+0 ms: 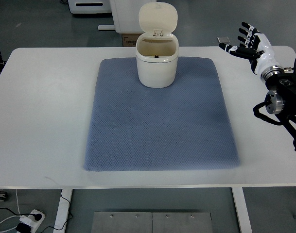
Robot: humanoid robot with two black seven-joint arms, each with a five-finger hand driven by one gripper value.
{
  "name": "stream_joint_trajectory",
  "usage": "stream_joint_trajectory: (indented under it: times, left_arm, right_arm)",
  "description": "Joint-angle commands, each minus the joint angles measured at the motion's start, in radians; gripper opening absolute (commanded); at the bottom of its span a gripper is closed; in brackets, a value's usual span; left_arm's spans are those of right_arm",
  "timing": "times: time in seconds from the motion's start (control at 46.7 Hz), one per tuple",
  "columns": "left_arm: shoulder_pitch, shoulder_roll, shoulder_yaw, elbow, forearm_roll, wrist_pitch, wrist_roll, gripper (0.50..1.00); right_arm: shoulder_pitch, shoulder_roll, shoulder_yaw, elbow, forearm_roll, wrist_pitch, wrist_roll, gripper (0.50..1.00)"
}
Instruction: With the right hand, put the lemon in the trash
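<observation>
Blue mat (pixel 162 116) bare in front, cream trash bin (pixel 157 60) with lid up at its far edge, right hand (pixel 247 42) well off to the bin's right, fingers spread and empty; no lemon visible anywhere.

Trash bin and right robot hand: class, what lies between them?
In the top view, only a corner of the blue mat and bare white table separate the open-lidded trash bin and right robot hand.
</observation>
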Motion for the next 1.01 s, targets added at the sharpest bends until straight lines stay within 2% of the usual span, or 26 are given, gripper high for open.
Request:
stream_joint_trajectory:
  times: [0.0,0.235,0.813,0.899,0.984]
  left_arm:
    - [0.0,0.0,0.0,0.0,0.0,0.0,0.0,1.0]
    - [0.002,0.0,0.0,0.0,0.0,0.0,0.0,1.0]
    - [0.002,0.0,0.0,0.0,0.0,0.0,0.0,1.0]
    - [0.0,0.0,0.0,0.0,0.0,0.0,0.0,1.0]
    - [0.0,0.0,0.0,0.0,0.0,0.0,0.0,1.0]
  right_arm:
    - [-0.023,0.028,0.076,0.003,-0.002,0.001,-0.001,0.995]
    - [-0.13,0.094,0.257,0.095,-0.003,-0.001,0.013,1.0]
    - [-0.281,0.19,0.399,0.1,-0.006,0.002,0.021,1.0]
    - [-0.295,0.215,0.432,0.1,-0.005,0.021,0.021,1.0]
    - [-0.31,0.238,0.461,0.1,-0.005,0.071,0.021,1.0]
